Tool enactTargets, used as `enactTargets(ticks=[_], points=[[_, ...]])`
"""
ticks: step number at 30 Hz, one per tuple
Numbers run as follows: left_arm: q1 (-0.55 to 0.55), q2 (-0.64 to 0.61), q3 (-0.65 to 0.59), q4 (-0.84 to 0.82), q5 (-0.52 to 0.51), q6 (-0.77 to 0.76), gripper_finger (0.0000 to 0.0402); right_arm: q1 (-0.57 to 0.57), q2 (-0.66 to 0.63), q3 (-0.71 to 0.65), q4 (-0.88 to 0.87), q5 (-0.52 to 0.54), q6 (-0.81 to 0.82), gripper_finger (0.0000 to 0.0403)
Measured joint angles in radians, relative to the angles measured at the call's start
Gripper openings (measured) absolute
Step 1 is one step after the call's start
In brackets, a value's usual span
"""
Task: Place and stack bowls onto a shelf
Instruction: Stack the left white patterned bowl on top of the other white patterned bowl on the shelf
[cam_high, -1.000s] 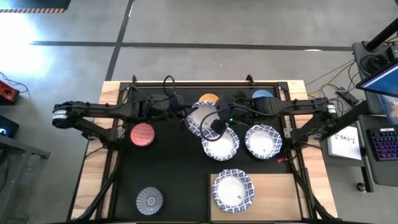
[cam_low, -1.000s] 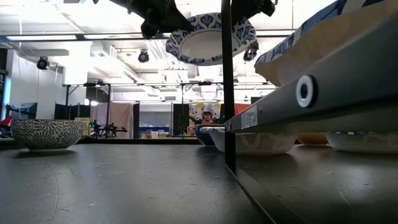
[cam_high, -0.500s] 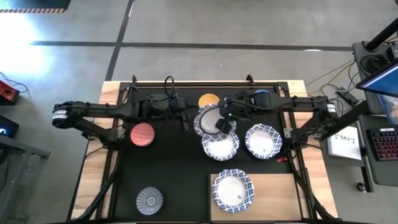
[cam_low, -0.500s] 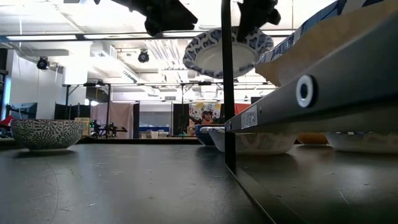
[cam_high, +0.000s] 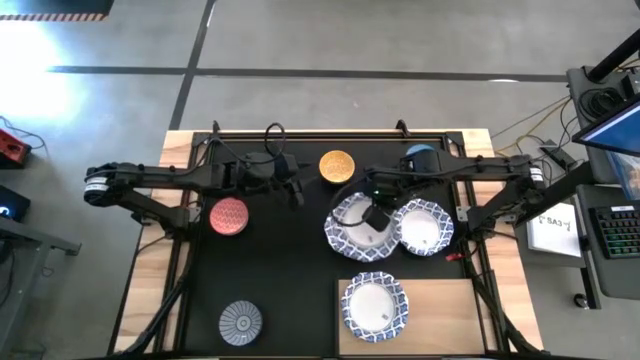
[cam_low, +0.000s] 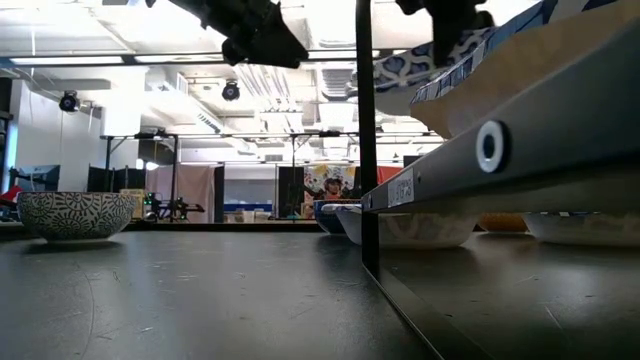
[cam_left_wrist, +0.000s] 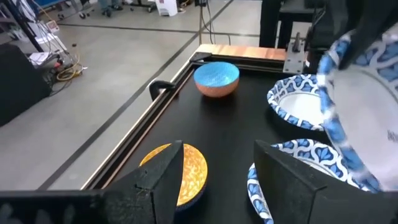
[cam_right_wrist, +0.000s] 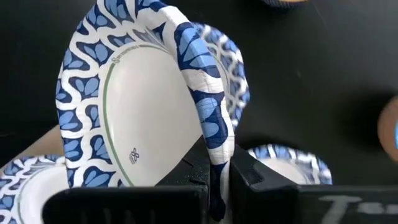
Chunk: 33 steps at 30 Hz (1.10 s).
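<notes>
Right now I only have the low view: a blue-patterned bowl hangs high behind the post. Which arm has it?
Observer: The right gripper; it is shut on the rim of that large bowl.
Operator: Is it over the shelf?
Observer: No. In the high view it is over the black mat; the shelf carries one other large bowl.
Operator: And the left gripper?
Observer: The left gripper is open and empty, near the orange-yellow bowl.

One white bowl (cam_right_wrist: 143, 118) is held tilted above the mat. Another (cam_high: 375, 306) sits on the shelf (cam_high: 450, 320). The small bowls are scattered.
</notes>
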Motion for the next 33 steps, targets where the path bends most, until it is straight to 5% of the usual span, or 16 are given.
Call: enactTargets(ticks=[10,22,33], points=[[0.001,-0.001,0.000,-0.061,-0.002,0.003,0.0178,0.103,-0.040,0.000,-0.037,-0.104,0.150,0.0009],[0.005,-0.002,0.000,-0.085,-0.029,0.004,0.0178,0.359,0.045,-0.001,-0.011,-0.077,0.353,0.0009],[0.005,-0.003,0.000,-0.102,-0.027,0.004,0.0178,0.445,0.164,-0.001,0.013,-0.066,0.392,0.0009]])
